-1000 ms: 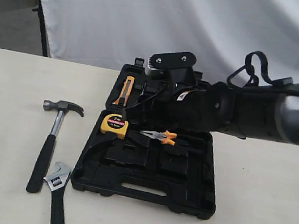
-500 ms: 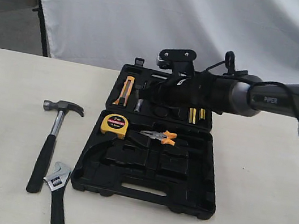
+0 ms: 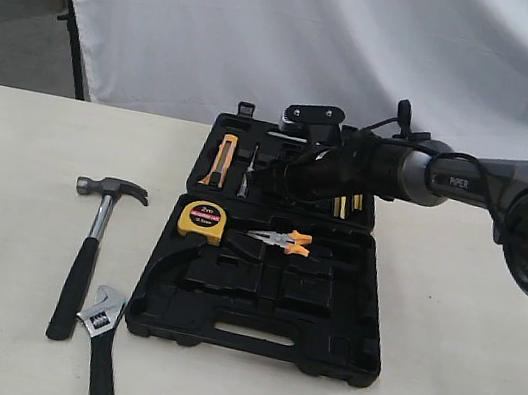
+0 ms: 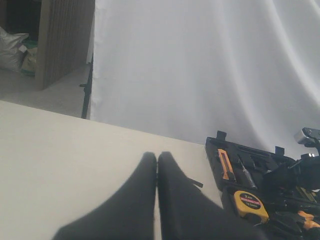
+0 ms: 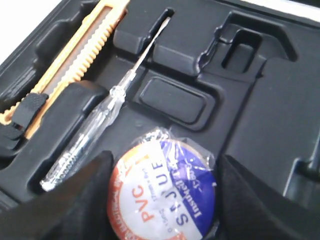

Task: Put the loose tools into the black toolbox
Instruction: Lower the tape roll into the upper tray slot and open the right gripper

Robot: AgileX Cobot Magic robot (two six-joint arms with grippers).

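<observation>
The tape roll [image 5: 162, 190], wrapped in clear film with an orange, white and purple label, sits between the two black fingers of my right gripper [image 5: 162, 200], which is shut on it. That gripper [image 3: 282, 178] hovers over the far half of the open black toolbox [image 3: 251, 335]. The claw hammer [image 3: 96, 230] and the adjustable wrench [image 3: 101, 333] lie on the table left of the toolbox. My left gripper [image 4: 157, 159] is shut and empty above the table, left of the toolbox [image 4: 260, 165]. It does not show in the exterior view.
A yellow tape measure [image 3: 201, 220] and orange-handled pliers [image 3: 282, 240] lie in the toolbox's near half. An orange utility knife [image 3: 222, 158] and a clear-handled screwdriver [image 5: 100, 125] sit in the far half, close to the tape roll. A white cloth hangs behind the table.
The right arm has swung back from over the toolbox's middle to its far half and come lower. The hammer, the wrench and the toolbox have not moved.
</observation>
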